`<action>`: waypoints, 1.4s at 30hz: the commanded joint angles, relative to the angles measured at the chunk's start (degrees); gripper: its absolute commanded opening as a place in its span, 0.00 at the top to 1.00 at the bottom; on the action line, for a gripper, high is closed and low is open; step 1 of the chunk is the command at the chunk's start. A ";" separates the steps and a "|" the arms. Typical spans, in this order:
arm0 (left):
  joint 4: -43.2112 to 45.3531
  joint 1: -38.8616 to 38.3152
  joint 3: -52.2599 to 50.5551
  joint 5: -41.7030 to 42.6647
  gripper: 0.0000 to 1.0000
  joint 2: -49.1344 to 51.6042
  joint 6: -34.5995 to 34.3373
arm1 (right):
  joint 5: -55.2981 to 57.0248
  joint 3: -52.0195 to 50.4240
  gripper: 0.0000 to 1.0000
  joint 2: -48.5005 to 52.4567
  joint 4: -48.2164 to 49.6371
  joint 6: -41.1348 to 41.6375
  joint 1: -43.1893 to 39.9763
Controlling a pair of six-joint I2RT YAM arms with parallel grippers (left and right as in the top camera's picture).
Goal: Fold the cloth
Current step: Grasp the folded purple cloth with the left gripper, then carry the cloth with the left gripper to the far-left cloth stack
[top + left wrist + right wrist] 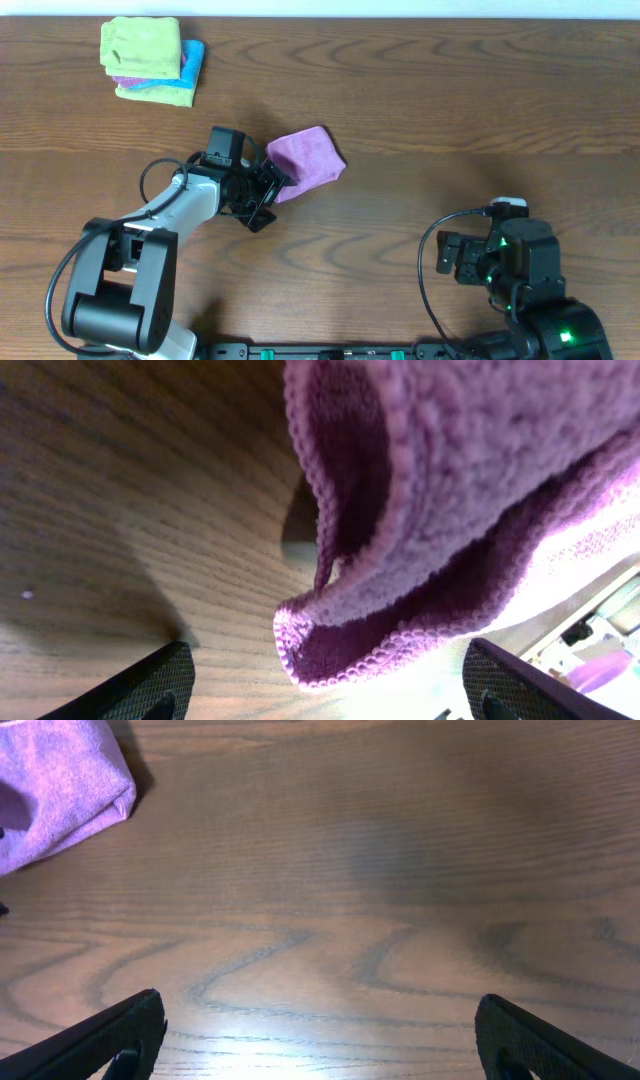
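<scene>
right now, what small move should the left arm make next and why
Probably ease the left gripper forward, onto the cloth's edge, to grip it. Its jaws stand open with nothing held, and the cloth already lies doubled over on the table, so the next fold needs a grip first.

Seen from overhead, the left pincer point(266, 193) covers the lower-left corner of the cloth point(310, 158), so I cannot tell if a finger touches it. The left wrist view cuts the cloth at the top and right edges, and the bright area point(590, 630) behind it is blurred. The right wrist view shows only one corner of the cloth, and the bottom edge cuts the fingers point(115, 1038) of the right pincer point(320, 1035).
</scene>
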 commanded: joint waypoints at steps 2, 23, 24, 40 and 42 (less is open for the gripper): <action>2.40 -2.49 -0.20 -5.57 0.09 -0.07 -4.74 | 0.79 -0.44 0.01 -0.17 -0.02 0.98 -0.37; 17.66 -7.10 -0.20 -16.48 0.24 4.61 -12.66 | 0.79 -0.44 0.01 -0.17 -0.02 0.98 -0.39; 18.38 -7.13 -0.20 -15.89 0.27 5.44 -12.63 | 0.79 -0.44 0.01 -0.17 -0.02 0.98 -0.39; 35.85 -7.10 -0.20 -10.97 0.73 17.33 -10.64 | 0.79 -0.44 0.01 -0.17 -0.02 0.98 -0.39; 38.77 -7.10 -0.17 -9.75 0.83 19.10 -10.64 | 0.79 -0.44 0.01 -0.17 -0.02 0.98 -0.37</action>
